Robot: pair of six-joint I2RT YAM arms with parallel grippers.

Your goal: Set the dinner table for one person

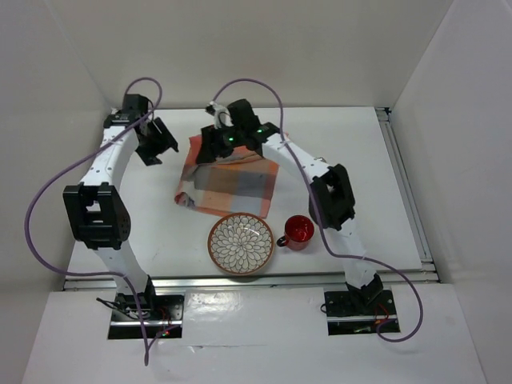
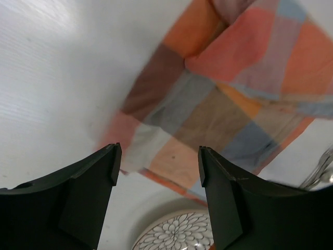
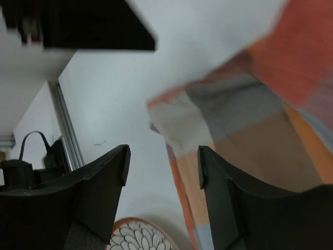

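Note:
The white dinner table carries an orange-and-blue checked placemat at its middle back, with its near left corner rumpled. My left gripper is open and empty, hovering left of the placemat; in its wrist view the placemat lies beyond the jaws. My right gripper is open and empty over the placemat's far left part; its wrist view shows the cloth's folded edge just past the fingertips. A patterned bowl and a red mug stand near the front.
The bowl also shows at the bottom of both wrist views. A shiny metal object shows at the right edge of the left wrist view. White walls enclose the table, and a metal rail runs along its right side.

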